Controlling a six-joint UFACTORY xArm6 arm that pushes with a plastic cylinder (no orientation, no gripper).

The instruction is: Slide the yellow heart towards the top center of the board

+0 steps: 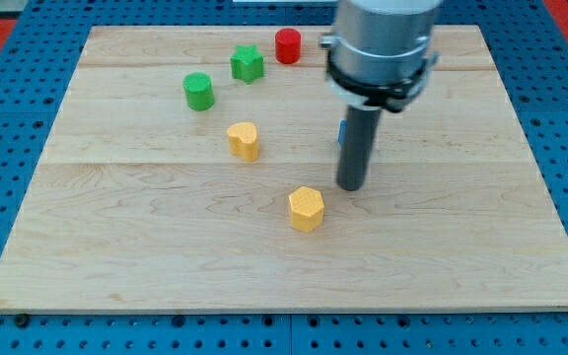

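Note:
The yellow heart (244, 140) lies on the wooden board (116, 227), left of centre. My tip (351, 186) is over the board to the heart's right and a little lower, well apart from it. A yellow hexagon (306, 208) lies just below and left of my tip, not touching it. A blue block (341, 131) shows as a sliver behind the rod; its shape is hidden.
A green cylinder (198, 91), a green star (248, 64) and a red cylinder (287, 45) lie near the view's top, left of centre. The arm's grey body (381, 44) covers part of the top centre. Blue pegboard surrounds the board.

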